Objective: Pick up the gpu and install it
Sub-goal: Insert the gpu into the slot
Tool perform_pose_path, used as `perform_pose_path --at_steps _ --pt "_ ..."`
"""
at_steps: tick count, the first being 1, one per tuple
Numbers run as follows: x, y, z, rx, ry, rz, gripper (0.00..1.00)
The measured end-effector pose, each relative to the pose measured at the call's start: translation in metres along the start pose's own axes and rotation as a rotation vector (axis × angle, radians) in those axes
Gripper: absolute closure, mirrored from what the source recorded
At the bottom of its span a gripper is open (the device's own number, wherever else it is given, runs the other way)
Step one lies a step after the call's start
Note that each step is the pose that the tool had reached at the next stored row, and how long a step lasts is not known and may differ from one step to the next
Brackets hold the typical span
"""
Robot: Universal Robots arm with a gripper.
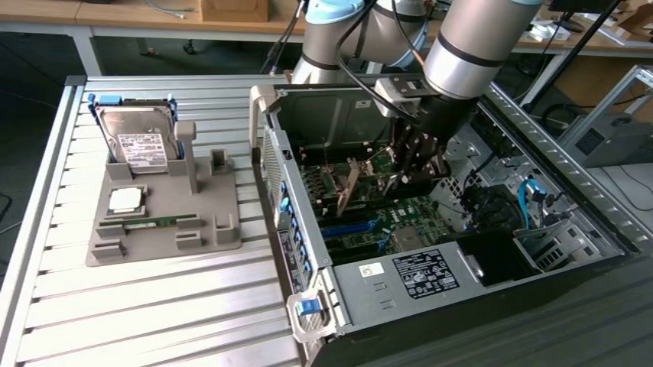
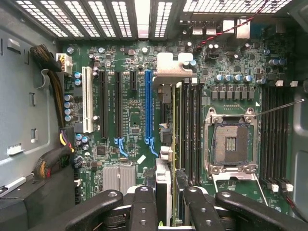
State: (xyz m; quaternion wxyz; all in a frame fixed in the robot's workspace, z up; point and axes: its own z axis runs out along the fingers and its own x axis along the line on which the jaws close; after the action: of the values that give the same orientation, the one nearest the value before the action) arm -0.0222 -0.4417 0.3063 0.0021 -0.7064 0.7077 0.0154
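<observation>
— So, what do you have, starting at the exterior view's left?

— Your grey holder [image 1: 164, 245] props the drive [image 1: 138, 141] upright at its far end and holds the memory stick [image 1: 153, 223] on edge near its front, I'd say so each part can be gripped cleanly. The drive's white label is too small to read.

— And the gpu?

— Further right, inside the open case [image 1: 306, 252]. Your gripper [image 1: 417, 172] is clamped on the gpu [image 2: 169, 159], which stands on edge between the fingers [image 2: 144, 207], silver bracket toward the case's vented rear wall. It hangs over the board [image 2: 134, 120], parallel to the blue slot [image 2: 148, 106] and just beside it. Edge-down like that, I judge, so its contacts can meet a slot; it looks not yet seated.

— Any writing?

— A black sticker [image 1: 418, 275] on the case's near side, with white print you can't make out.
</observation>
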Motion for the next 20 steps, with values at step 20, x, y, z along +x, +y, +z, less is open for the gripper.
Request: perform_pose_path --at_steps 20 --pt "0.0039 0.0001 0.0041 0.0 0.0 0.0 0.73"
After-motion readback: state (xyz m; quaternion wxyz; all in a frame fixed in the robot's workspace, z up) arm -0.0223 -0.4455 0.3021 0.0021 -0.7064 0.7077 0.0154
